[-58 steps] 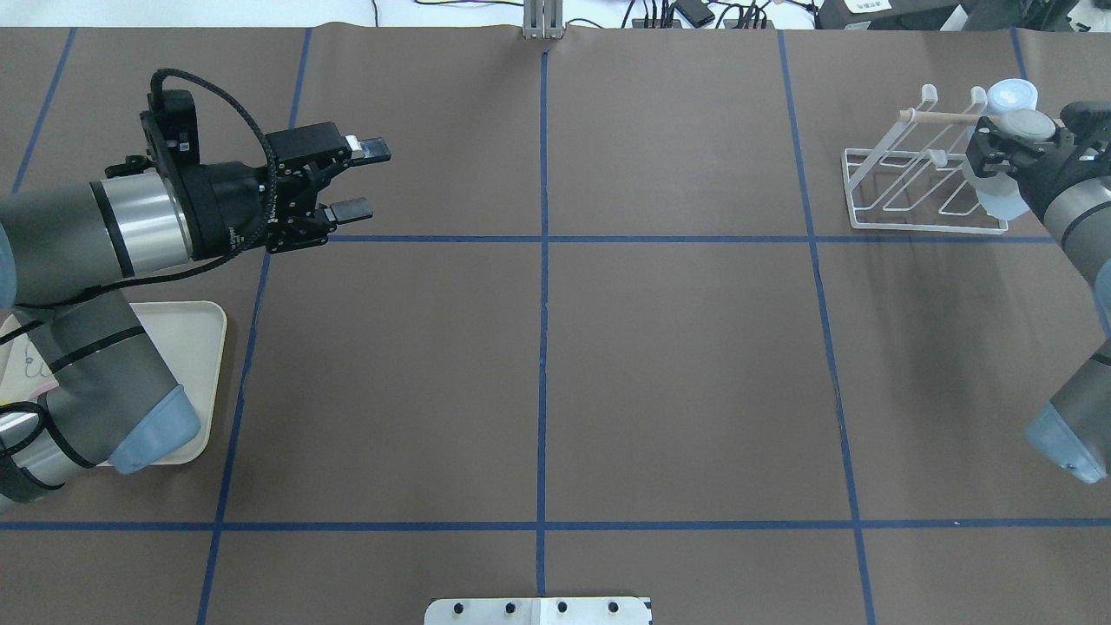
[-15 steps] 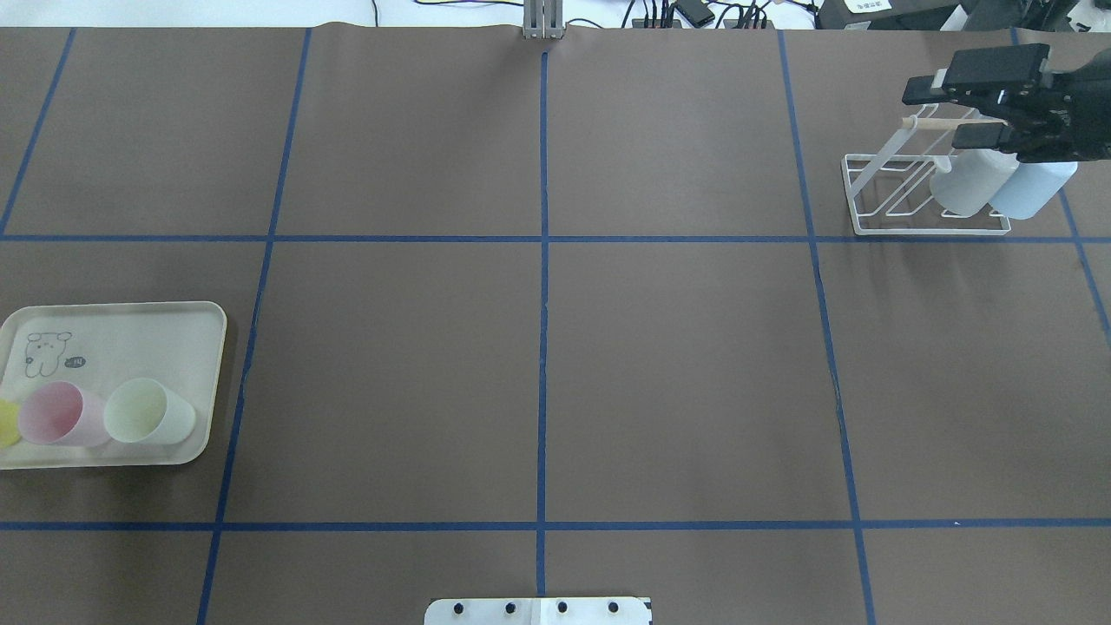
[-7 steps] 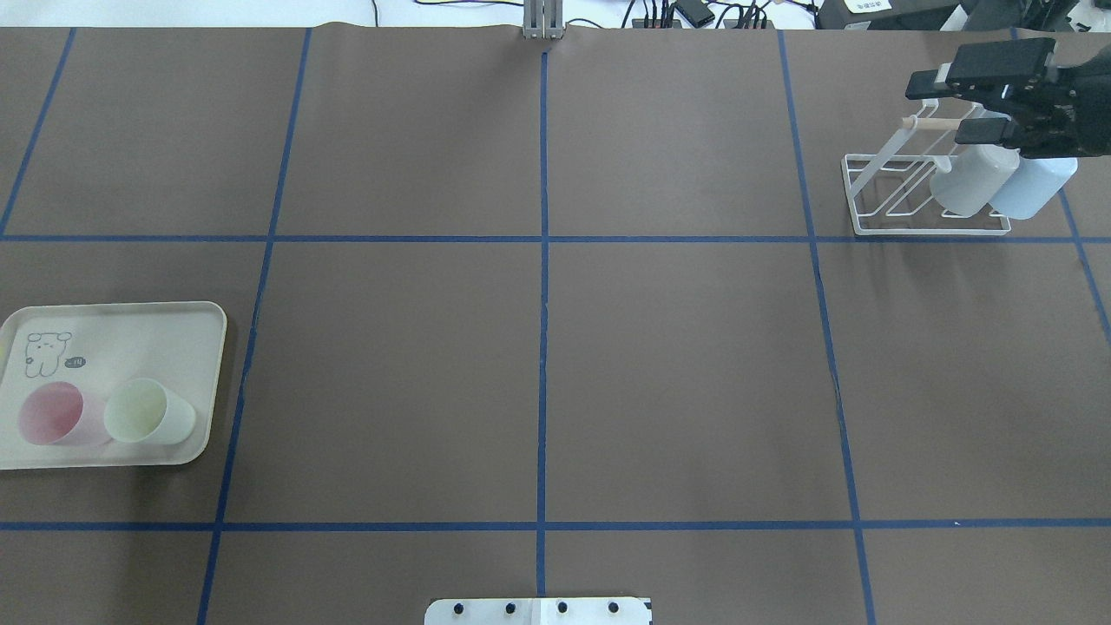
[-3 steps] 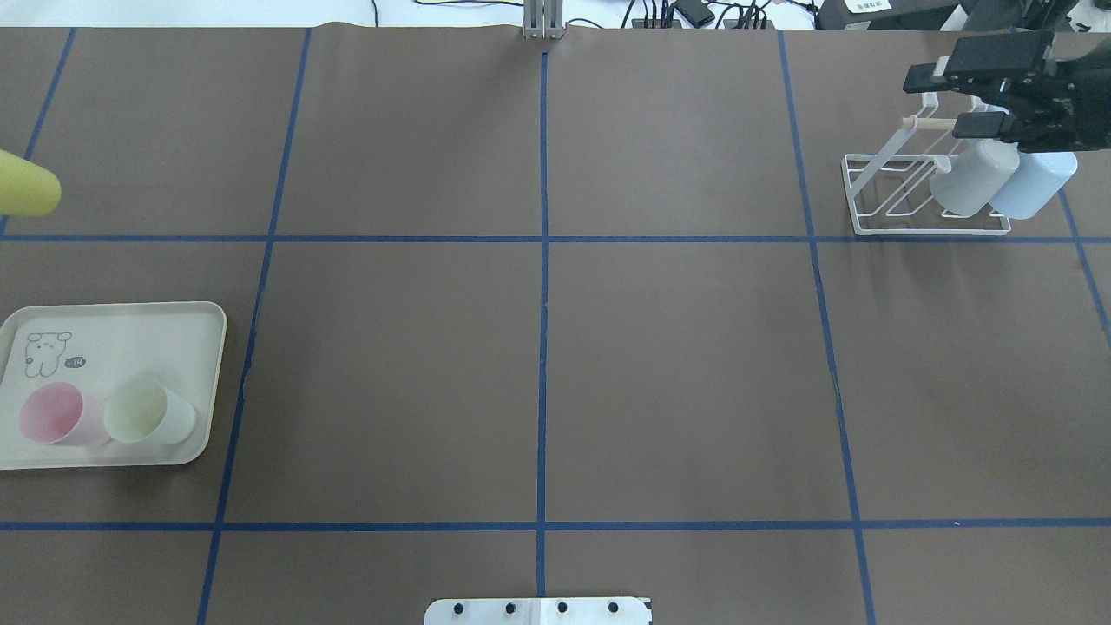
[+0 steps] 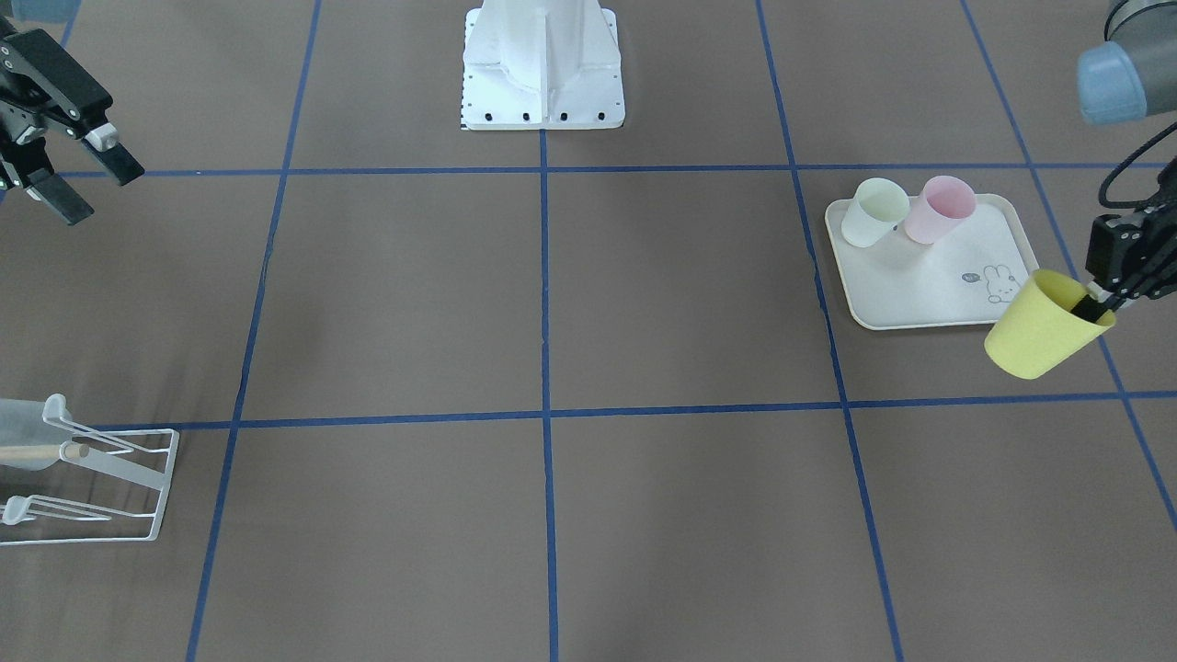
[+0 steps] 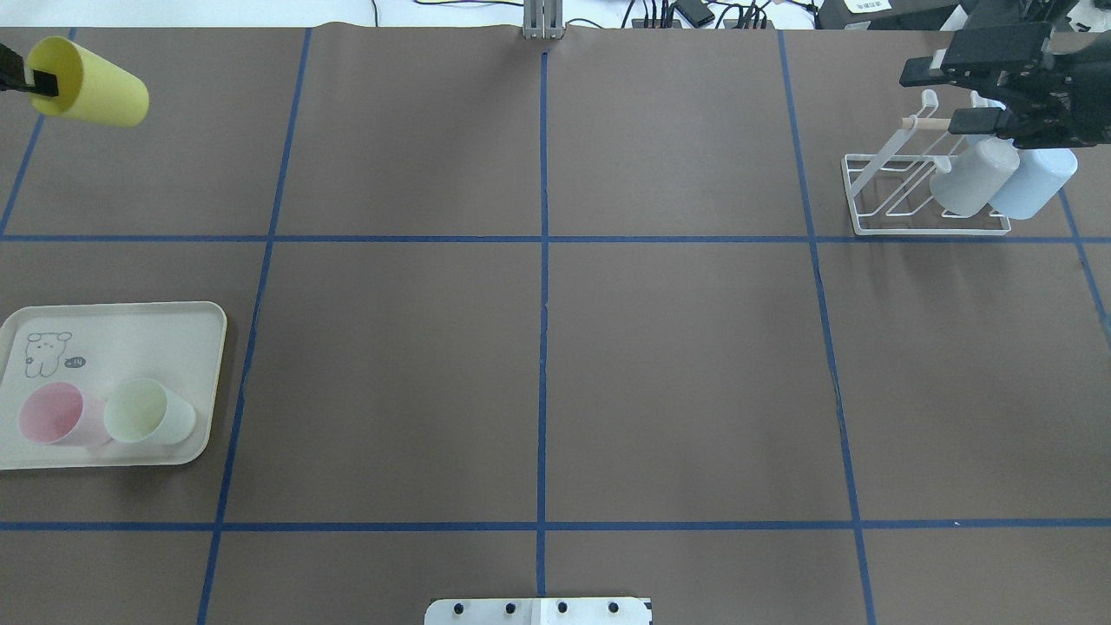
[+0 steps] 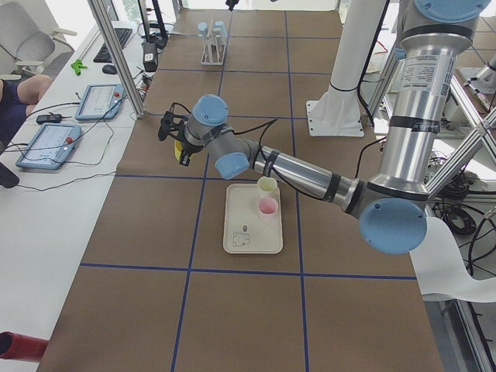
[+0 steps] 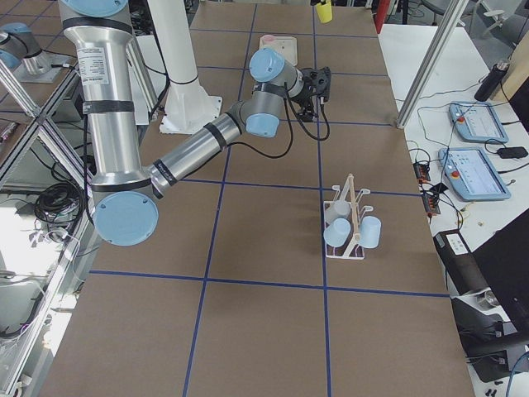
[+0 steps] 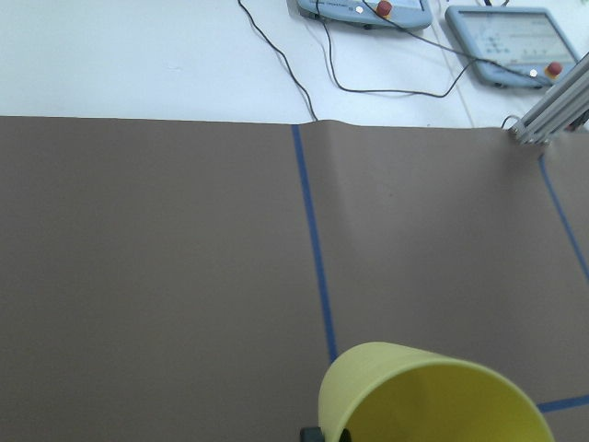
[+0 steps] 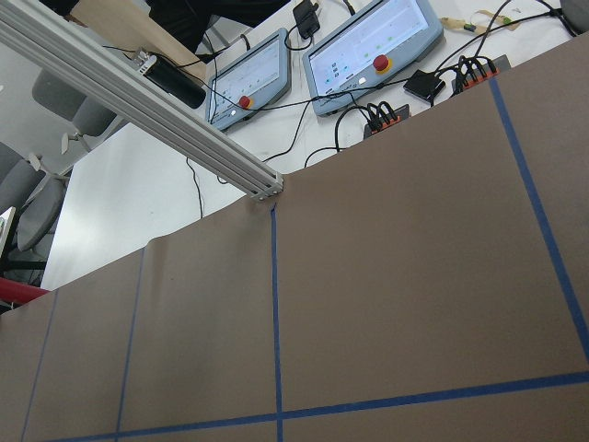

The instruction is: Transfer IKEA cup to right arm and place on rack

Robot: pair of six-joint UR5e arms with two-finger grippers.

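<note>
My left gripper is shut on the rim of a yellow IKEA cup, one finger inside it, and holds it in the air past the tray's far edge. The cup shows at the top left of the overhead view and fills the bottom of the left wrist view. My right gripper is open and empty, above the far side of the white wire rack with its wooden dowel. A grey-white cup and a light blue cup hang on the rack.
A cream rabbit-print tray at the near left holds a pink cup and a pale green cup, both upright. The robot's white base plate stands at the near middle edge. Operator tablets and cables lie beyond the far edge.
The yellow cup left the tray in my left gripper and has moved to the far left and into view. My right gripper let go at the rack and has drawn slightly away, open.
</note>
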